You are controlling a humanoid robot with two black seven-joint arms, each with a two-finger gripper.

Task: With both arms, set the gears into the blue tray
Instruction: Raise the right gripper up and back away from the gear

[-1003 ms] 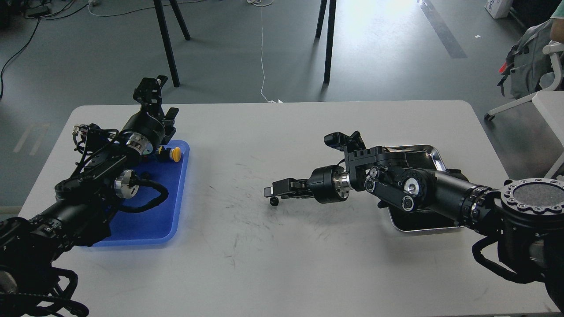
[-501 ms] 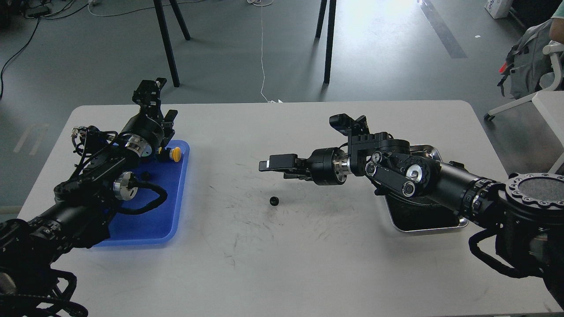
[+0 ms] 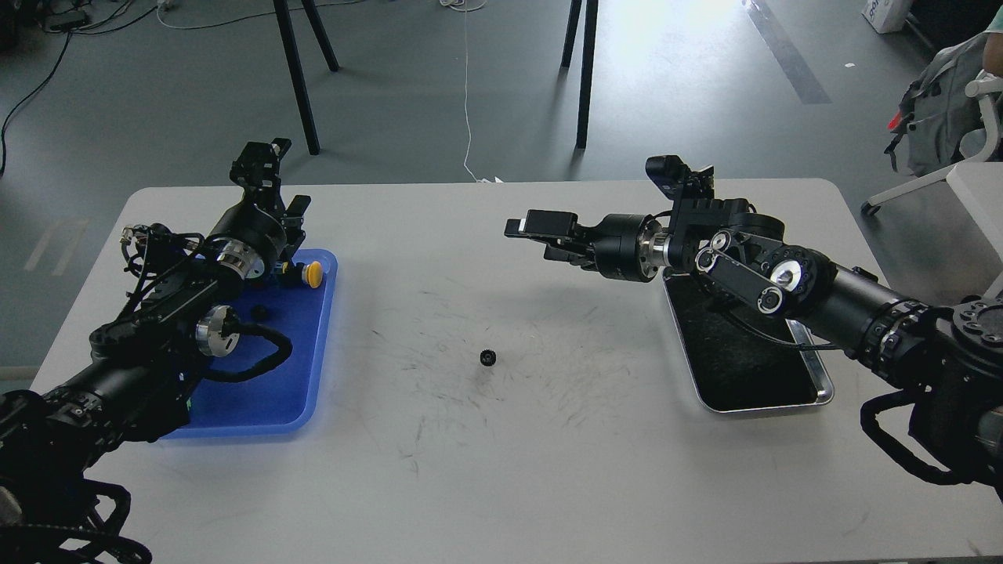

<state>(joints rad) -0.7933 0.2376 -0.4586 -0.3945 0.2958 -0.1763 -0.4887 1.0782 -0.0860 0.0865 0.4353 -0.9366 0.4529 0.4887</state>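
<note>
**Head view: one gear loose on the desk, both tools empty**

The white desk [image 3: 501, 470] carries a blue tray [image 3: 274, 392] at the left and a steel tray [image 3: 752, 352] with a dark floor at the right. One small black gear [image 3: 487, 358] lies on the bare desk surface between the two trays, touching neither and well apart from both arms. A second small black part [image 3: 258, 312], apparently another gear, rests on the blue tray floor beside the left arm's silver joint ring. A yellow-capped push-button [image 3: 311, 272] sits at the tray's far edge.

The left arm lies over the blue tray, its tool [image 3: 258, 160] raised past the far end of the tray near the desk's rear edge. It is seen dark and end-on; whether its fingers are parted I cannot tell, and nothing is visible in it.

The right arm reaches leftward above the steel tray. Its tool [image 3: 533, 231] hangs above the desk, beyond and to the right of the loose gear. Its fingers show a narrow gap between them and grip nothing.
</note>
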